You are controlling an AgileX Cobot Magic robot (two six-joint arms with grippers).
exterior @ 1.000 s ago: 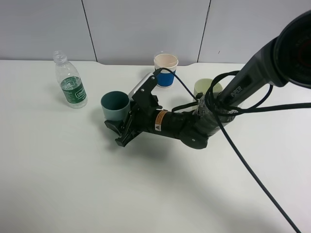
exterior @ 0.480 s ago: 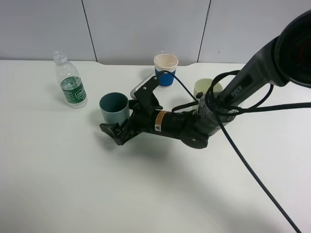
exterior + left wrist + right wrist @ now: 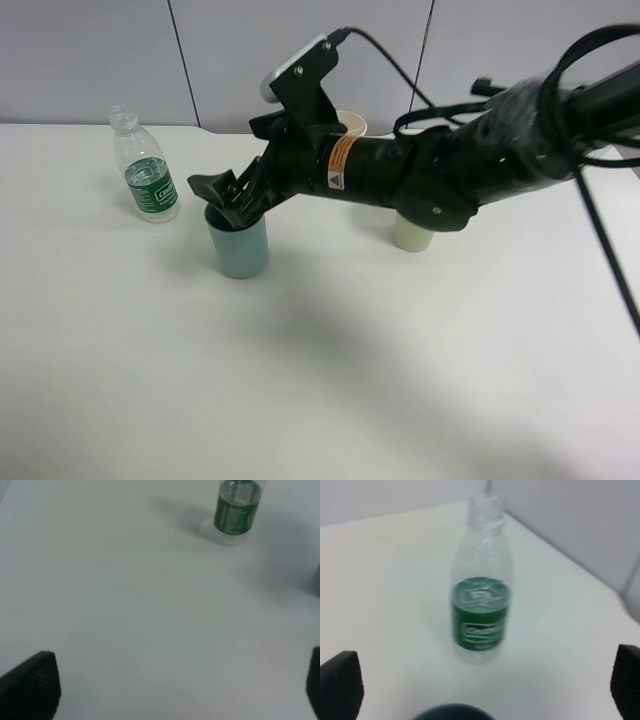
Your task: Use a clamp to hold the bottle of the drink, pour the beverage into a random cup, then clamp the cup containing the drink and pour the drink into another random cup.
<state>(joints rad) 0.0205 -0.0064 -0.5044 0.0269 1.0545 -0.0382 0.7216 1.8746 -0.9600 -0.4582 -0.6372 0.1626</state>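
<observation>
The teal cup [image 3: 240, 247] stands upright on the white table [image 3: 300, 380]. My right gripper [image 3: 229, 196] hangs open just above its rim, holding nothing. In the right wrist view the gripper [image 3: 484, 682] has its fingertips [image 3: 340, 685] far apart, with the cup's dark rim [image 3: 452, 713] below. The bottle [image 3: 146, 167] [image 3: 481, 610] stands uncapped to the left of the cup. The pale green cup [image 3: 413, 233] is half hidden behind the right arm. I cannot make out the beverage in either cup. The left gripper [image 3: 172, 685] is open over bare table, with the bottle [image 3: 238, 507] beyond it.
A white paper cup with a blue sleeve [image 3: 353, 124] peeks out behind the right arm near the back wall. The black right arm [image 3: 470, 165] and its cables span the right half of the table. The left arm is outside the exterior view.
The right gripper has opened, let go of the teal cup and risen above it. The cup stays upright on the table. The left gripper has not changed.
</observation>
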